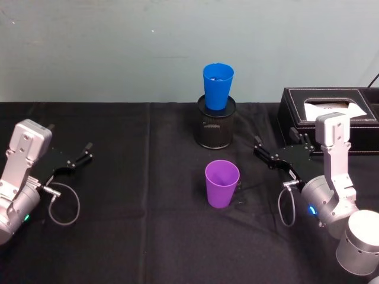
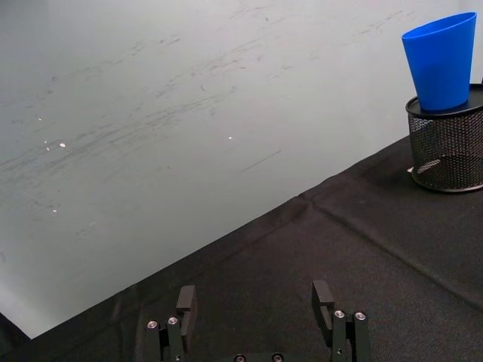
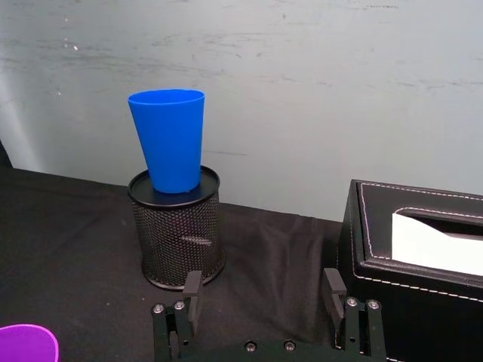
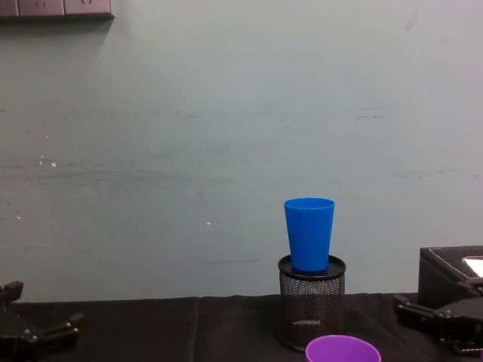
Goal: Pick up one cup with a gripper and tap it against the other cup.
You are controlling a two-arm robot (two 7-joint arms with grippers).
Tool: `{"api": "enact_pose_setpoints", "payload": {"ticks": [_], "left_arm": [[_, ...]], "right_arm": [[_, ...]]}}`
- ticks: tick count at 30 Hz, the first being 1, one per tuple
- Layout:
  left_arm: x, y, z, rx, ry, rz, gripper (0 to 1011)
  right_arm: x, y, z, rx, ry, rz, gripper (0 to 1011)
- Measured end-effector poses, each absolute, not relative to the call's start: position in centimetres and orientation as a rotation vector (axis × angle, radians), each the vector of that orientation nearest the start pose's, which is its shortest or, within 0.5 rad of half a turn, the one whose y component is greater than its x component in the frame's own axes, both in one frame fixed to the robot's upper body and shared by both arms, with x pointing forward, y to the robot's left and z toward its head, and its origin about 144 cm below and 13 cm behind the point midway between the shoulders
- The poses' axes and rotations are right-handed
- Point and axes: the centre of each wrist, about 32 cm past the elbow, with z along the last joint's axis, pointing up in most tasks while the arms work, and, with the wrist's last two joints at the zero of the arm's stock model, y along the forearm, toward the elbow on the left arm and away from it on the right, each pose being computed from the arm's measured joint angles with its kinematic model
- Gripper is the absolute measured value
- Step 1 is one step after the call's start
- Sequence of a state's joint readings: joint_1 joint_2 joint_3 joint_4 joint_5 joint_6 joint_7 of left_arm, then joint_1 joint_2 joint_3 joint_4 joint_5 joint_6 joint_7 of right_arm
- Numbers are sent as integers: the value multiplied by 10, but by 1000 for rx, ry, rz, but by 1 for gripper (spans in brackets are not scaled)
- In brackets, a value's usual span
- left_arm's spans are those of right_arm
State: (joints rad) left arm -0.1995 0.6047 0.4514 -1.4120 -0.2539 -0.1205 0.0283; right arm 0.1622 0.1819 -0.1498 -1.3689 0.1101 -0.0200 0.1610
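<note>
Head view: the purple cup (image 1: 222, 183) is seen upright on the black table (image 1: 136, 225), just left of and slightly nearer than the right tool (image 1: 267, 155), whose jaws are spread and hold nothing. The blue cup (image 1: 217, 86) is perched on a mesh cylinder (image 1: 216, 124), beyond the purple cup and farther from the tool. The left tool (image 1: 77, 161) is parked well off to the left, jaws apart and empty. A black box (image 1: 296, 112) sits close behind the right tool.

Left wrist view: open fingers (image 2: 186, 302) are shown over bare cloth, with the blue cup far off ahead.

Right wrist view: the blue cup is framed ahead and to the left of the open tool and the box crowds one side. Only a sliver of purple rim (image 3: 27, 341) is caught here, so the head view is needed to place it.

Chest view: the height of the blue cup above the table is revealed, something flattened from above.

The purple cup is judged light, thin-walled, smooth and tapered, so slipping is likely. A mid-wall grip below the rim would suit, squeezed gently.
</note>
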Motion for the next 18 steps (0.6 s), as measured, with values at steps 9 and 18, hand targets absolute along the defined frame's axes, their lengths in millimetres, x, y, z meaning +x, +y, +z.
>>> {"api": "enact_pose_setpoints", "payload": {"ticks": [9,18], "left_arm": [[489,310,1140,305,-285,1248,1000],[489,310,1140,304,-285,1248,1000]], "right_arm": [[502,-245,1132,-105,-34,-1297,1000],[502,-245,1132,-105,-34,-1298,1000]]}}
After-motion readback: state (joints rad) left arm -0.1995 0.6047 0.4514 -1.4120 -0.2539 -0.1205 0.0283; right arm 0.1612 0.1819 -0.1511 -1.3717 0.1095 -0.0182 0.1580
